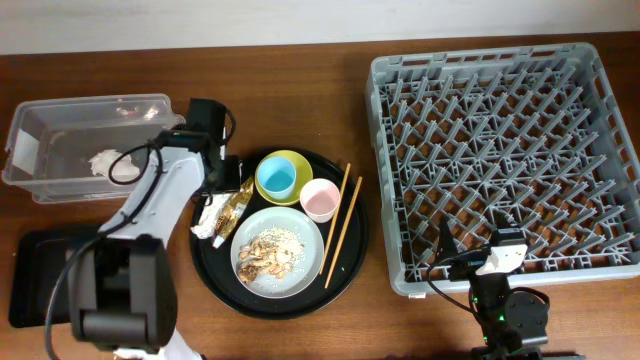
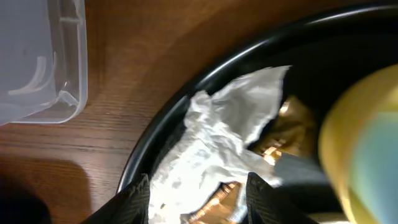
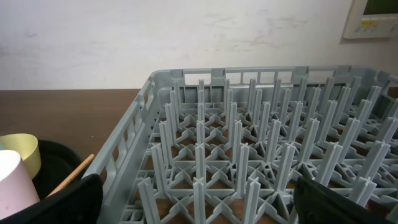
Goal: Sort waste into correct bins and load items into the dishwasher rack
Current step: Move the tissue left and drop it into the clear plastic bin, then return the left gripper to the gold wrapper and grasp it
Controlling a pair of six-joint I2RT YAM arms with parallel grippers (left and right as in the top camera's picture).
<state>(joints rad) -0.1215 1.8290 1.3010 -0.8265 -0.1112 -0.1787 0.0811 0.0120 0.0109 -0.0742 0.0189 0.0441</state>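
A crumpled white napkin (image 1: 212, 215) and a brownish-gold wrapper (image 1: 237, 208) lie at the left edge of the round black tray (image 1: 210, 275). My left gripper (image 1: 224, 183) is open just above them. In the left wrist view its fingers (image 2: 199, 202) straddle the napkin (image 2: 230, 118) and wrapper (image 2: 289, 124). The grey plate (image 1: 300, 225) holds rice and brown scraps (image 1: 268, 255). A blue cup (image 1: 276, 178) sits in the yellow bowl (image 1: 298, 160). The pink cup (image 1: 320, 200) and chopsticks (image 1: 343, 225) lie on the tray. My right gripper (image 1: 503, 255) is open and empty at the front edge of the grey rack (image 1: 500, 150).
The clear tub (image 1: 60, 150) stands at the back left with a white scrap (image 1: 105, 162) inside. The shallow black tray (image 1: 40, 275) is at the front left. The right wrist view shows the rack pegs (image 3: 249, 155), the pink cup (image 3: 12, 183) and the yellow bowl (image 3: 22, 149).
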